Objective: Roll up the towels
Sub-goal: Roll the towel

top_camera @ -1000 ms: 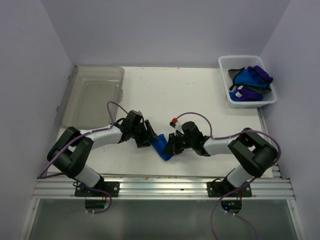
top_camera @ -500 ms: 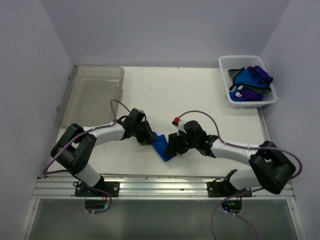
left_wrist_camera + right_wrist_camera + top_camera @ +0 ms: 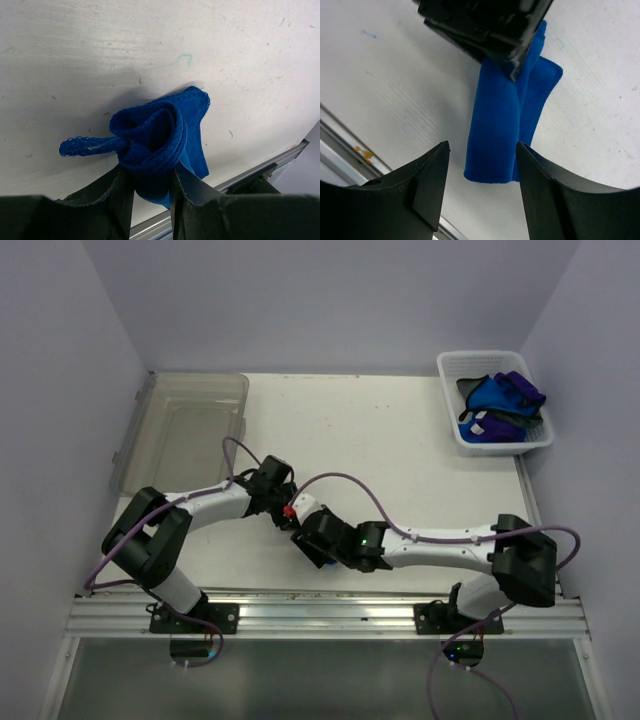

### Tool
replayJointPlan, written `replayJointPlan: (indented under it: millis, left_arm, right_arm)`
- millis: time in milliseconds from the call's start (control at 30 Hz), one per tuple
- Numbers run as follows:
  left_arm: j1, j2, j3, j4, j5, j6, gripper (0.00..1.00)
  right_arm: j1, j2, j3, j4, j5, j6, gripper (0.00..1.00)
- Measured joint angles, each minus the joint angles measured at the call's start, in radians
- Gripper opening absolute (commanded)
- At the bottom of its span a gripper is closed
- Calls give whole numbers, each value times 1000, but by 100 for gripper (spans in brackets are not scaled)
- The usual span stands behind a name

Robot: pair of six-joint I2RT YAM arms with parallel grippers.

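A royal blue towel (image 3: 162, 131), rolled into a loose tube, lies on the white table near its front edge. My left gripper (image 3: 152, 176) is shut on one end of the roll, and a thin strip of edging sticks out to the left. In the right wrist view the same towel (image 3: 502, 131) lies lengthwise between the fingers of my open right gripper (image 3: 482, 150), which touch nothing. The left gripper's black fingers (image 3: 492, 27) clamp its far end. From above, the right gripper (image 3: 314, 538) hovers over the towel and hides most of it, close to the left gripper (image 3: 284, 504).
A white basket (image 3: 452, 427) at the back right holds more blue and purple towels (image 3: 500, 400). A clear plastic bin (image 3: 185, 430) stands at the back left. The metal rail (image 3: 320, 615) runs along the table's near edge, just below the towel.
The right gripper has let go of the towel and opened, and its arm has stretched left over the roll. The left gripper has shut on the towel's other end.
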Motion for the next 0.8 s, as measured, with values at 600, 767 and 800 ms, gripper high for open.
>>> replayJointPlan:
  millis: [600,767,800]
  left_arm:
    - [0,0,9,-13,0,4,59]
    - [0,-1,13,-16,-1,7,71]
    - [0,-2,15,-19,-1,8,73]
  right_arm:
    - [116,302,77,-15,285,-64,10]
    - [105,280,74,-13,262,-21,1]
    - [98,262,63,-2,240,-7,1]
